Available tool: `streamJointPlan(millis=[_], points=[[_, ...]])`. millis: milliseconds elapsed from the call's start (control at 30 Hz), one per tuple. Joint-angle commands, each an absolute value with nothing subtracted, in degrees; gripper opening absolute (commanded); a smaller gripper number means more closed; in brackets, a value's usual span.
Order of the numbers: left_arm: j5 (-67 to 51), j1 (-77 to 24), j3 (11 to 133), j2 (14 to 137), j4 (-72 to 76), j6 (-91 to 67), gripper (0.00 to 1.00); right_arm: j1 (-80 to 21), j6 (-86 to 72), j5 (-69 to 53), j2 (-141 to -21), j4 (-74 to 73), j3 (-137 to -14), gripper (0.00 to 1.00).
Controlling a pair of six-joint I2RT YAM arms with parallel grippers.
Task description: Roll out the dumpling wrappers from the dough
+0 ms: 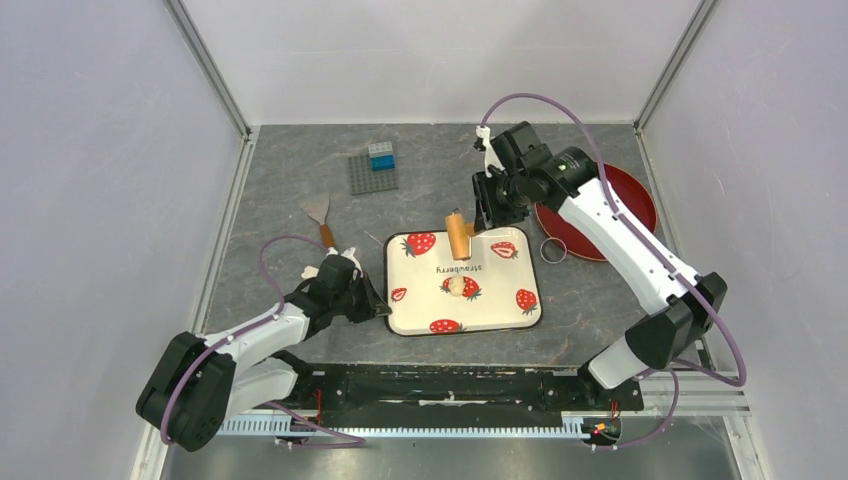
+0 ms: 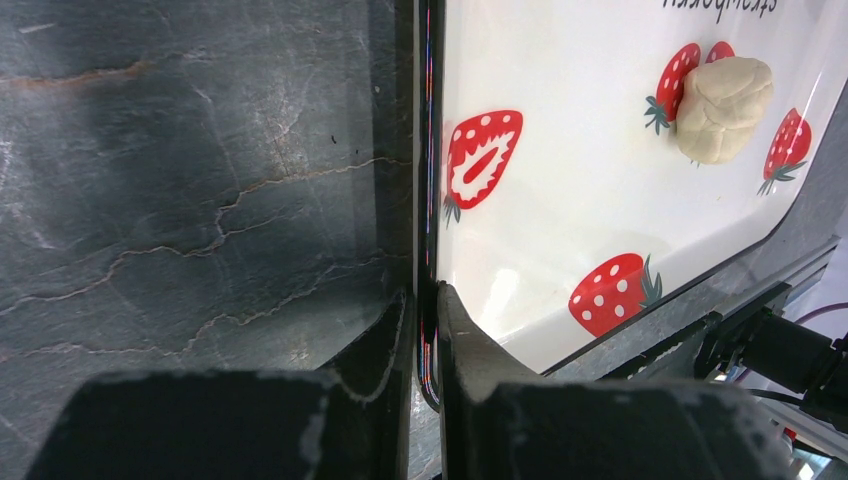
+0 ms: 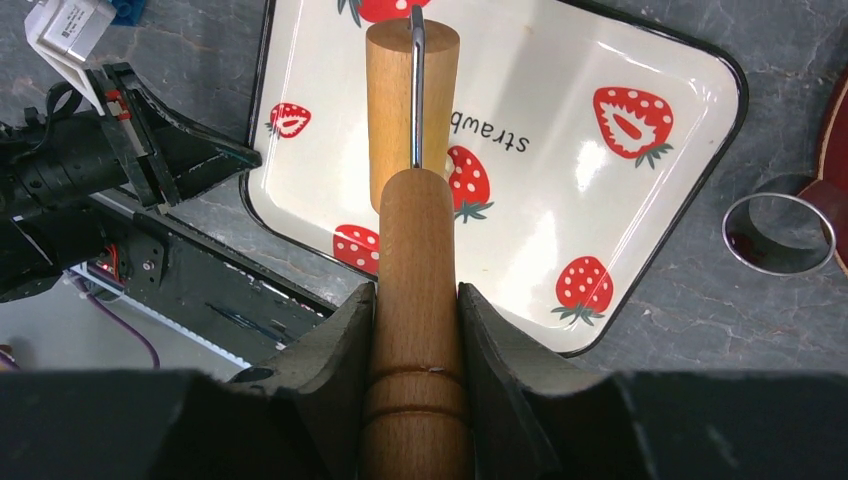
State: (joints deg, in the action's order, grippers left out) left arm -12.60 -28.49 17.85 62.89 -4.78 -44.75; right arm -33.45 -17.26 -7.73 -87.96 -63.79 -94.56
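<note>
The dough (image 1: 457, 287) is a small pale lump on the strawberry-print tray (image 1: 495, 300), near its middle; it also shows in the left wrist view (image 2: 725, 108). No flat dumpling wrappers are in view. My right gripper (image 1: 487, 215) is shut on the handle (image 3: 415, 300) of the tan wooden roller (image 1: 459, 235), whose drum (image 3: 390, 110) hangs over the tray's far edge, above and short of the dough. In the right wrist view the roller hides the dough. My left gripper (image 1: 378, 305) is shut on the tray's left rim (image 2: 428, 200).
A small metal ring (image 1: 553, 249) lies right of the tray, next to a red plate (image 1: 610, 205). A spatula (image 1: 318, 212) lies left of the tray's far corner. A grey studded baseplate (image 1: 373, 172) with a blue brick (image 1: 381, 155) sits at the back.
</note>
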Motion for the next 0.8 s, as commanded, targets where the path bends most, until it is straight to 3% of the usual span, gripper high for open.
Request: streamJointPlan(millis=[0,333,767], points=[[-8.83,-28.39,16.34,64.86,-10.50,-44.91,0.08,-35.00,-15.93,-6.72,-90.47,-64.69,-100.21,0.00],[-8.95,-28.39,16.26,65.20,-10.20,-45.00,0.02,-36.07,-13.71,-3.62,-96.83,-71.57,-107.81,0.00],[-8.99,-28.39,16.26,65.23,-10.14,-45.00,0.02,-39.86,-12.73,-3.92,-99.48,-71.98,-102.37,0.00]])
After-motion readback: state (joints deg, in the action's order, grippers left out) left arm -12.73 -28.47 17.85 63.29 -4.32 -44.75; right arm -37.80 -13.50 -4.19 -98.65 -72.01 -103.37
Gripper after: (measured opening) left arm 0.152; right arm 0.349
